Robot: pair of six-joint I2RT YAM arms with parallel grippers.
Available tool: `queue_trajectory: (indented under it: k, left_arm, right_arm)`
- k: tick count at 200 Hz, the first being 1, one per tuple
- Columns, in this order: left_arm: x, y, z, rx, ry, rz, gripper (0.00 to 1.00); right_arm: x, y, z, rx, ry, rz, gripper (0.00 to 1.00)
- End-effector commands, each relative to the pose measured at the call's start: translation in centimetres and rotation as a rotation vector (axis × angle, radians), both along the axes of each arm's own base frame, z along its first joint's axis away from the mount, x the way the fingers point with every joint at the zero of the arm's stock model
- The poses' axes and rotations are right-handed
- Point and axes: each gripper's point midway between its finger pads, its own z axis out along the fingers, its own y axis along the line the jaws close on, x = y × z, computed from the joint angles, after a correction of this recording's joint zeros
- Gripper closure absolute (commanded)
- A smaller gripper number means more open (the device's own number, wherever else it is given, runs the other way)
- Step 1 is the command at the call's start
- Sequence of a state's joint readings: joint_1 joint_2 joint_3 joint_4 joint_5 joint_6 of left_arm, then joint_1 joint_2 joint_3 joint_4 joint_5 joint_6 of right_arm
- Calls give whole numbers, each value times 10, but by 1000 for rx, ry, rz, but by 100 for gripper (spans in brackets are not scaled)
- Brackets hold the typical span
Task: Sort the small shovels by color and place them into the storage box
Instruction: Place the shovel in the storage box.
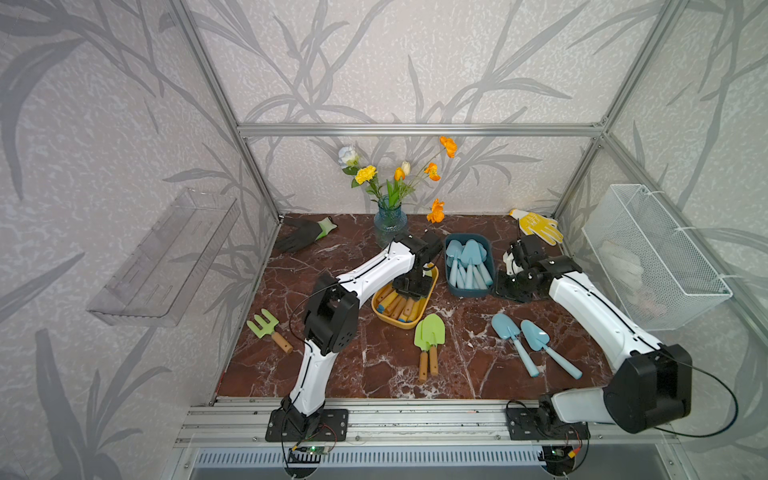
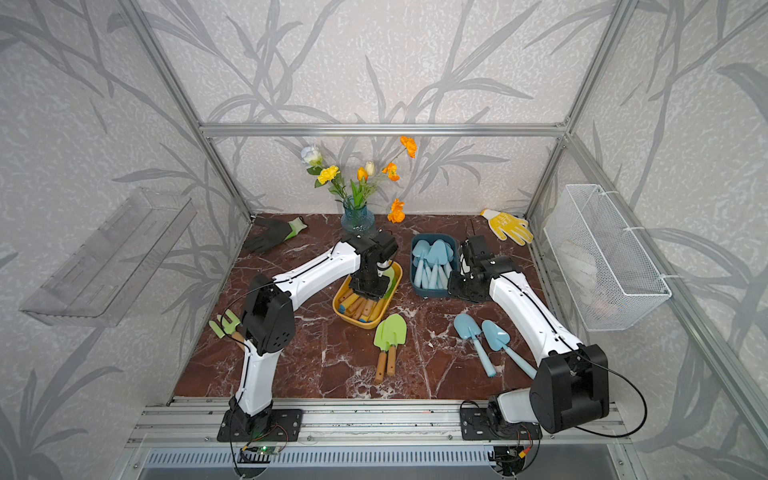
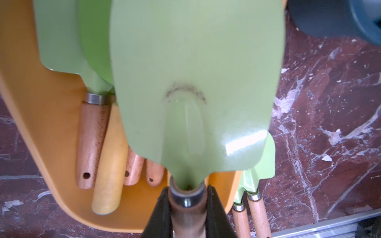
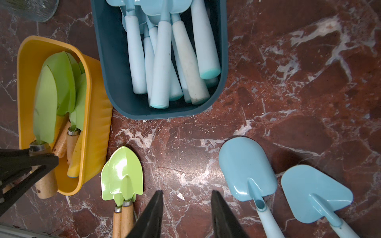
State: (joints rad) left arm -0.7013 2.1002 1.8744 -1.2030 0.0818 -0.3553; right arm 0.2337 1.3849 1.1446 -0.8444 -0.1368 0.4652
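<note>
Left claw [image 3: 186,197] grips green shovel [image 3: 195,82]; top views hide this

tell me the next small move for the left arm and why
Probably open the left tool to release the green shovel. It is shut on that shovel's handle, and the blade lies over the yellow box, on top of the other green shovels there.

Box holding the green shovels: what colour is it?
Yellow box, clearest in the right wrist view.
</note>
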Motion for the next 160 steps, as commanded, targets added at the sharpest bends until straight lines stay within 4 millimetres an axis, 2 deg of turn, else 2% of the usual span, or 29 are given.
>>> queue_trajectory:
  k: [1, 61, 108, 122, 146, 160]
  left_arm:
    - [-16, 0, -14, 27, 63, -33, 94]
    - [-11, 5, -28, 84, 51, -26, 93]
    - [-2, 8, -28, 105, 22, -26, 90]
    - [-5, 7, -30, 103, 30, -24, 80]
    - [-12, 4, -26, 104, 25, -34, 42]
    - [-13, 2, -19, 91, 8, -34, 30]
  right_arm:
    - [-9, -9, 1, -25, 11, -28, 60]
    - [-8, -9, 6, -24, 5, -24, 60]
    - [-10, -9, 4, -26, 15, -22, 60]
    - [-12, -10, 1, -28, 23, -23, 60]
    - [-20, -15, -9, -51, 50, -34, 56]
    - [-27, -21, -20, -81, 81, -51, 52]
